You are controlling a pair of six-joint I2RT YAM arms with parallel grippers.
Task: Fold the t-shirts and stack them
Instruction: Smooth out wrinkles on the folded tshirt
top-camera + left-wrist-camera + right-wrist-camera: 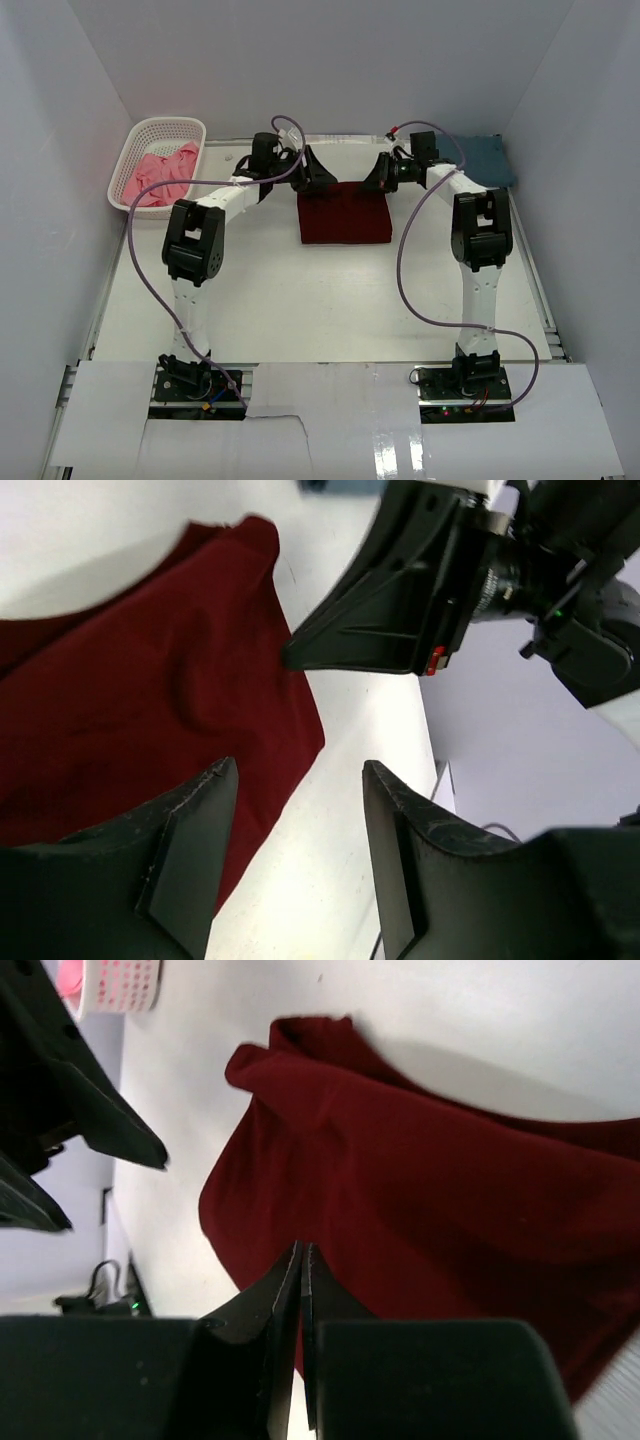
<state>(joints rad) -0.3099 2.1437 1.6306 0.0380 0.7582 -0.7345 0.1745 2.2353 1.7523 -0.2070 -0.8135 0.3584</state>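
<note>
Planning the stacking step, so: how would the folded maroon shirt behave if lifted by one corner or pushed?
Probably floppy: the maroon shirt has rumpled, curling edges, so a lifted corner would likely undo the fold. Pushed on the table, it may bunch rather than slide whole.

no text, label, brand, number or sign can be read in any of the three views; the small red tab (432, 664) on the right gripper (292, 656), upper middle of the left wrist view, is too small to show any marking
</note>
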